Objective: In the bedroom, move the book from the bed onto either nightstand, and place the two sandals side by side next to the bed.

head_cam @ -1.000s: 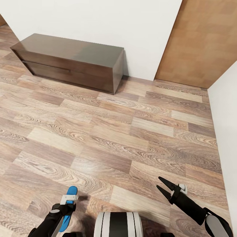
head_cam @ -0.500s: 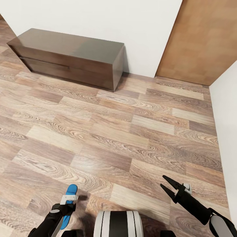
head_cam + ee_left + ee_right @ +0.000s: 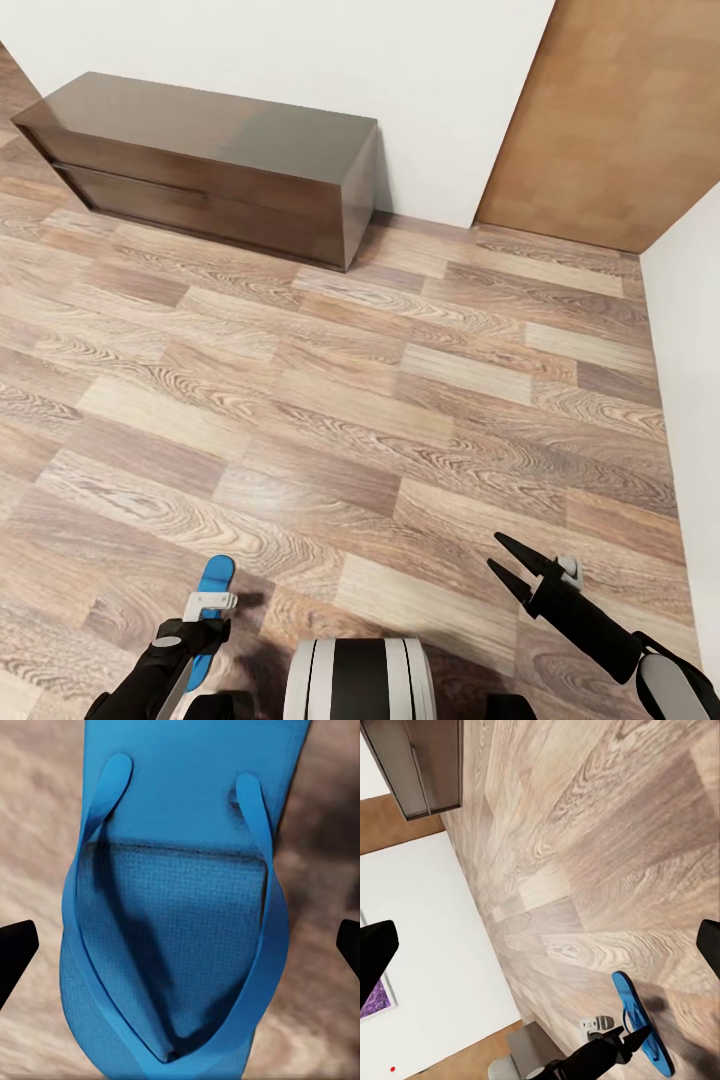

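One bright blue sandal [image 3: 214, 580] lies lengthwise under my left gripper [image 3: 203, 632] at the bottom left of the head view. In the left wrist view the sandal [image 3: 180, 907] has its straps facing the camera. The black fingertips [image 3: 15, 952] stand wide apart on either side of it and do not touch it, so the gripper is open. The right wrist view shows the same sandal [image 3: 639, 1020] on the floor by the left arm. My right gripper [image 3: 495, 553] hangs open and empty at the bottom right. The book, the bed, the nightstand and the other sandal are out of view.
A long dark wooden cabinet [image 3: 210, 165] with one wide drawer stands against the white wall at the back left. A brown wooden wall panel [image 3: 600, 120] is at the back right and a white wall [image 3: 690, 400] runs along the right. Wood-plank floor [image 3: 350, 400] spreads between.
The whole picture has shifted and the cabinet sits higher and further left, so the camera has moved. The right gripper has drifted slightly right. The sandal stays under the left gripper.
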Motion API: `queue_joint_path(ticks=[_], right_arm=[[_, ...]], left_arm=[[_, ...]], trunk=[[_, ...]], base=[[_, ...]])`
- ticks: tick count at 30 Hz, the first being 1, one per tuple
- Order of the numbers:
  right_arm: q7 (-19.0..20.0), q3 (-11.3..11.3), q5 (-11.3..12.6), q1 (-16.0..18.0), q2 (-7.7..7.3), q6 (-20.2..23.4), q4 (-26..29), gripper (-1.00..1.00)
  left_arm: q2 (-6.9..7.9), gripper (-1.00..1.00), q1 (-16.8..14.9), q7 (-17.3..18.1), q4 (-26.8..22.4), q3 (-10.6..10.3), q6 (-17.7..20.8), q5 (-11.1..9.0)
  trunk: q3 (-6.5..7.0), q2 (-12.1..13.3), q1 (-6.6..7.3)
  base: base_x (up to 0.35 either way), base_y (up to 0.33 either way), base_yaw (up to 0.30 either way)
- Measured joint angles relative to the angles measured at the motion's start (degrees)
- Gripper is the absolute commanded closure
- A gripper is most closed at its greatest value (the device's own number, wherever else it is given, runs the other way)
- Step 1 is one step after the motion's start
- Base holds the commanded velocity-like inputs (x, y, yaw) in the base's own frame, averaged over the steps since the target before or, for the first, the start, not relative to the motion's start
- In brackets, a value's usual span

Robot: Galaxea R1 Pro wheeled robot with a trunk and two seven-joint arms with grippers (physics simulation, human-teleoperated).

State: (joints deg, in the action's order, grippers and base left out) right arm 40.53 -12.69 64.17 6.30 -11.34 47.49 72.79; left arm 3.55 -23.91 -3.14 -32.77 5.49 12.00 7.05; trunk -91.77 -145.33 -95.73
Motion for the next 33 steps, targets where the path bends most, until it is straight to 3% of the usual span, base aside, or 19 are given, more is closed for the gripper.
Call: queue_joint_path(ticks=[6,7,24,27,33], right_arm=[[0.0,0.0,0.0,0.0,0.00,0.0,0.0,-1.00],[0.0,0.0,0.0,0.0,0.00,0.0,0.0,-1.00],[0.0,0.0,0.0,0.0,0.00,0.0,0.0,-1.00],[0.0,0.0,0.0,0.0,0.00,0.0,0.0,-1.00],[0.0,0.0,0.0,0.0,0.00,0.0,0.0,-1.00]], left_arm=[[0.00,-1.00,0.0,0.0,0.0,0.0,0.0,0.0],[0.00,1.00,0.0,0.0,0.0,0.0,0.0,0.0],[-0.06,1.00,0.0,-0.1,0.0,-0.1,0.1,0.2],[-0.08,1.00,0.0,-0.1,0.1,0.0,0.1,0.0],[-0.06,1.00,0.0,-0.1,0.1,-0.1,0.1,-0.1]], trunk=[[0.00,0.0,0.00],[0.00,0.0,0.00],[0.00,0.0,0.00],[0.66,0.0,0.08],[0.66,0.0,0.08]], base=[[0.000,0.000,0.000],[0.000,0.000,0.000],[0.000,0.000,0.000],[0.000,0.000,0.000],[0.000,0.000,0.000]])
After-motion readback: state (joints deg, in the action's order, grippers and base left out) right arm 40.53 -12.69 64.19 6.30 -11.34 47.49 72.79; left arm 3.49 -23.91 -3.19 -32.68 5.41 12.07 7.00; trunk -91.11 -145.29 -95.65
